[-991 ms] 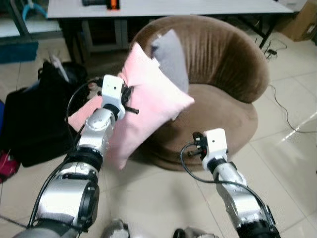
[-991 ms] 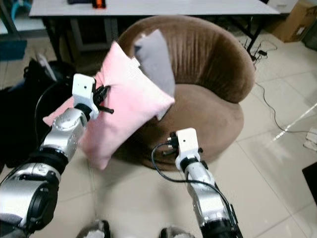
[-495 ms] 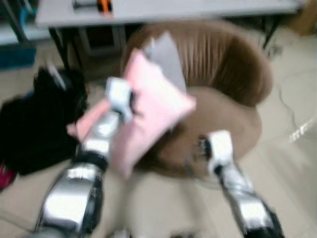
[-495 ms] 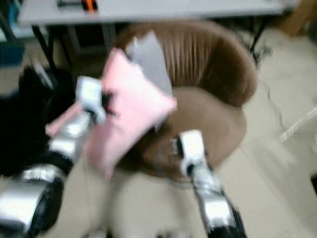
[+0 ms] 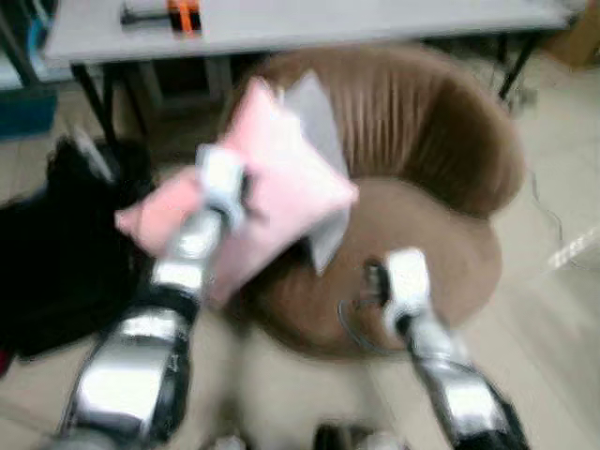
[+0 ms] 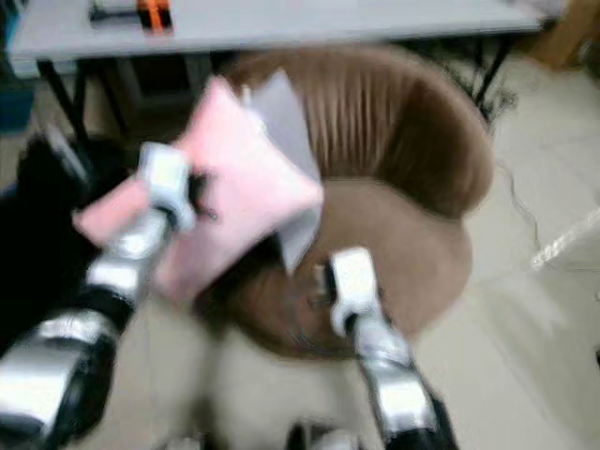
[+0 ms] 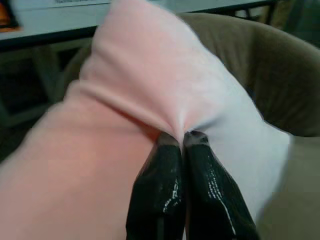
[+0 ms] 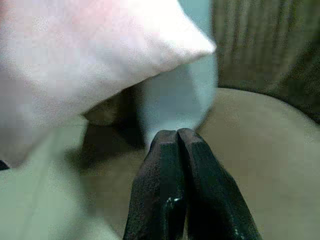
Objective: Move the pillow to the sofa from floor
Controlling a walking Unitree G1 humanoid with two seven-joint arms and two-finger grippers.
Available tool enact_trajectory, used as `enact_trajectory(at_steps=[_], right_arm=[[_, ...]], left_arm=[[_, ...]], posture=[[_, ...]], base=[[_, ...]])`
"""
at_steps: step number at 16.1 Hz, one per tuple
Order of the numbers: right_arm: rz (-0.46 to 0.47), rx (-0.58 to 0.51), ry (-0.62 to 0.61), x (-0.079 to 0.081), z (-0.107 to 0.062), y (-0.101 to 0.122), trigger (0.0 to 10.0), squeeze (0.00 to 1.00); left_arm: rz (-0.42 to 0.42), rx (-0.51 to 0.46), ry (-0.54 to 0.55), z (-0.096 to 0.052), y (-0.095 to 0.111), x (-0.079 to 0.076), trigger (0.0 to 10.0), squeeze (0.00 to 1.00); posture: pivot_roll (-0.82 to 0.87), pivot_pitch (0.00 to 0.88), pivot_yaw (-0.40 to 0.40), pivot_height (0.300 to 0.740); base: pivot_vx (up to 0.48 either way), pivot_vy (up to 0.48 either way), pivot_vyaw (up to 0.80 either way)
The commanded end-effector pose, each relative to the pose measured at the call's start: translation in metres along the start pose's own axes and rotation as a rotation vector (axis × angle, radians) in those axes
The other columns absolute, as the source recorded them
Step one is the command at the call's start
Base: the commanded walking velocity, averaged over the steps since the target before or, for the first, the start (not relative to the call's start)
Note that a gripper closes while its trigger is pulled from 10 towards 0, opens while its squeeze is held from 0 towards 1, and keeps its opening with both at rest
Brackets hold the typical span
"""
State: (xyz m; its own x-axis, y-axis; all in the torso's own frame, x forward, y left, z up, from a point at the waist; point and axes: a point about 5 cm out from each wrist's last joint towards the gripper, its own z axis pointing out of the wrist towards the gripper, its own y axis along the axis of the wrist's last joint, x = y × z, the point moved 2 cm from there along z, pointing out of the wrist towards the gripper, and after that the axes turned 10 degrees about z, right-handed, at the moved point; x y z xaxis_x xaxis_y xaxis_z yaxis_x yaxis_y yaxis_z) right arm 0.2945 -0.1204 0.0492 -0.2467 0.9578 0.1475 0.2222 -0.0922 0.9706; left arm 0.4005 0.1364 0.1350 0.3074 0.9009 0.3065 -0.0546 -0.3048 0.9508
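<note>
I had the left gripper (image 7: pixel 181 137) pinched tight on the pink pillow (image 5: pixel 272 192), hanging over the brown sofa's (image 5: pixel 441 178) rim at ten o'clock, right gripper (image 8: pixel 176 135) closed empty above the seat's front edge.

Pink pillow (image 5: pixel 272 187), grey pillow (image 5: pixel 319 112), ribbed brown sofa (image 5: pixel 441 131), glossy black fingers (image 7: pixel 160 200), white table (image 5: pixel 309 19).

Motion-blurred eye views, soft indoor light
</note>
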Motion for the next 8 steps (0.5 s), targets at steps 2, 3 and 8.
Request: enact_trajectory(at_steps=[2, 3, 8], right_arm=[[-0.002, -0.007, 0.012, 0.0053, 0.0005, 0.0011, 10.0, 0.0], [-0.002, -0.005, 0.014, 0.0056, 0.0005, 0.0006, 10.0, 0.0], [-0.008, 0.006, 0.018, 0.0056, 0.0008, -0.002, 10.0, 0.0]], left_arm=[[0.034, -0.041, 0.042, 0.0001, 0.0113, 0.0156, 0.0, 0.0], [0.036, -0.04, 0.047, 0.0001, 0.0113, 0.0162, 0.0, 0.0], [0.069, -0.046, 0.036, 0.0005, 0.0133, 0.0142, 0.0, 0.0]], posture=[[-0.06, 0.133, -0.049, 0.74], [-0.06, 0.133, -0.05, 0.74], [-0.05, 0.127, -0.05, 0.74]], base=[[0.401, -0.259, 0.0], [0.398, -0.262, 0.0], [0.296, -0.322, 0.0]])
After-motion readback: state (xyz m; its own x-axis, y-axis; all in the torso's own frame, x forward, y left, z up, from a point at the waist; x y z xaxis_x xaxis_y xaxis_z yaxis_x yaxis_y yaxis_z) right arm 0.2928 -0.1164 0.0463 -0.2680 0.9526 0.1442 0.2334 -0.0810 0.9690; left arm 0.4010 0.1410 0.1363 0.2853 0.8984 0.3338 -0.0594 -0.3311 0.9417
